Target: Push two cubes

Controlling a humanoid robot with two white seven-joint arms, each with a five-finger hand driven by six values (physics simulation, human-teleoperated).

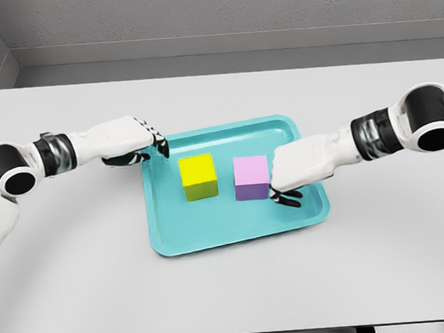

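Right hand (293, 186) sits inside the teal tray (235, 238), fingers curled down with the dark fingertips (288, 200) on the tray floor, holding nothing; its palm side is touching or just about touching the near face of the pink cube (251, 178). Past the pink cube, further from this hand, is the yellow cube (198, 176), a small gap between the two, both upright and flat on the tray floor around the middle.

Left hand (133, 144) hovers at the tray's far-side rim from the right hand, fingers curled, grasping nothing, fingertips just over the rim, yellow cube near but apart from it.

Step in hand looks like closing both hands inward to push the cubes together. To do it well: keep the palm flat and square against each cube face, push low and through the centre so cubes slide without twisting or tipping, move slowly, and lift the left fingers clear of the rim before it goes in.

Materials: cubes matte, solid-coloured, sharp-edged, likely light and slide easily. Tray smooth, rounded corners, shallow raised lip. Surface (78, 283) plain pale grey, flat, untextured. Hands white shells with dark finger joints.
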